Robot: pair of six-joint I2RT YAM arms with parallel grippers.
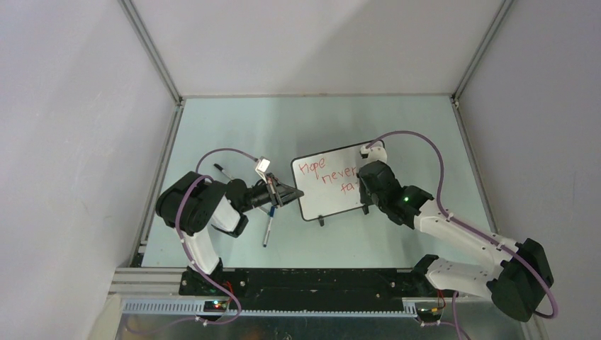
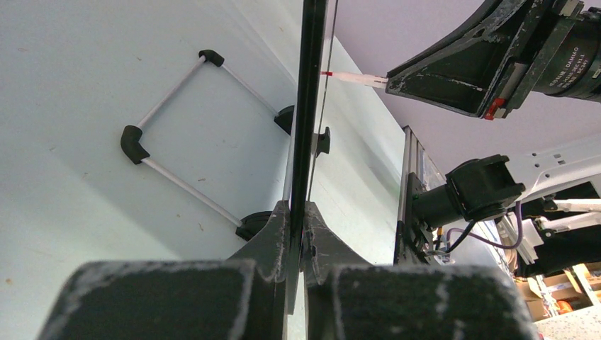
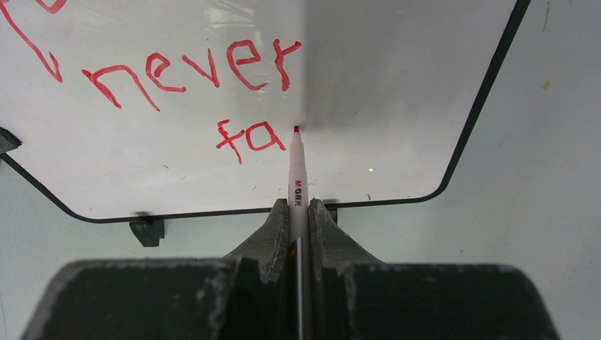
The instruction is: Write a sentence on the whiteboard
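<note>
The right gripper (image 3: 298, 212) pinches the marker (image 3: 297, 173) at three o'clock of the sentence (image 3: 230, 138); pressing hard could twist the whiteboard (image 3: 397, 92) out of the left gripper (image 2: 298, 212)'s pinch.

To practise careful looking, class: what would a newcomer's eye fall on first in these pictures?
The red sentence, so far "Hope never fa", stands out on the whiteboard in the middle of the table. The right gripper is shut on a red marker, its tip right after the "a". The left gripper pinches the board's edge on its own side.
</note>
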